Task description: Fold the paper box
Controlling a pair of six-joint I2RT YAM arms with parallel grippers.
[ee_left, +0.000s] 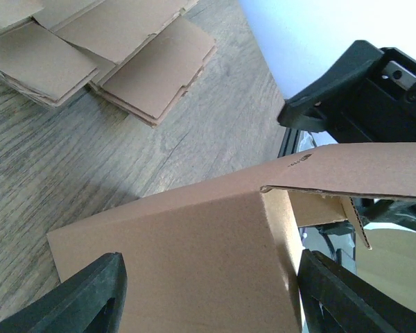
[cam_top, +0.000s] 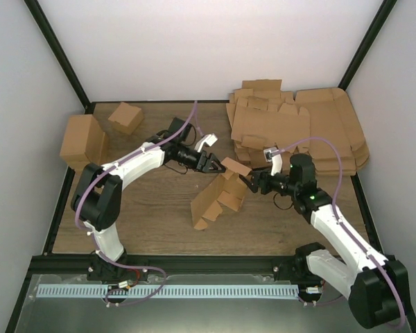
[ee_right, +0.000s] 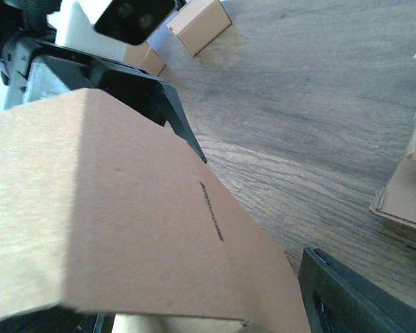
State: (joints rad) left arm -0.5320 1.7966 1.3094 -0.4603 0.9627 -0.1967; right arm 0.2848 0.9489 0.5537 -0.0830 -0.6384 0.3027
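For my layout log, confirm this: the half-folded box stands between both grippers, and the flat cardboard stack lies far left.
Not quite: the flat cardboard stack lies at the far right, as the top external view shows. The half-folded box does stand between the left gripper and right gripper.

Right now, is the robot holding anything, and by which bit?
The paper box sits between both hands' fingers: the left hand at its far end, the right hand at its right side. Whether either truly grips it cannot be told.
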